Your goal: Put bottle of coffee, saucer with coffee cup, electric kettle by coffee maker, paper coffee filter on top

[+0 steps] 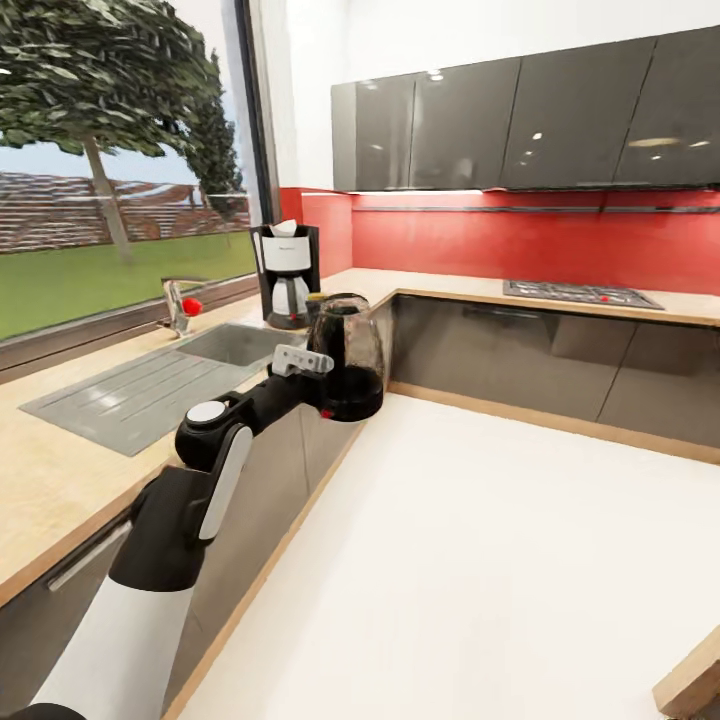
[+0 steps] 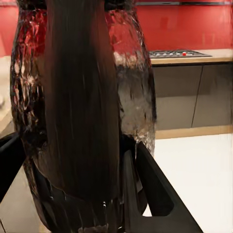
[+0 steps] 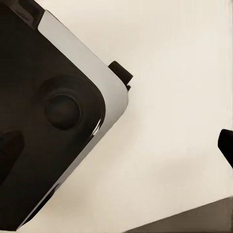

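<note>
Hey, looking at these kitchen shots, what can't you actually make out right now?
- Left gripper: its contact on the electric kettle is hidden in the head view by the kettle body; the left wrist view is smeared up close.
- Right gripper: the right wrist view gives dark edges cut off by the frame over pale floor, so open or shut is unclear.
- Coffee maker: whatever stands just beside it is hidden by the kettle in the head view.

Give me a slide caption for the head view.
Left gripper carries the electric kettle above the floor toward the coffee maker on the countertop.
</note>
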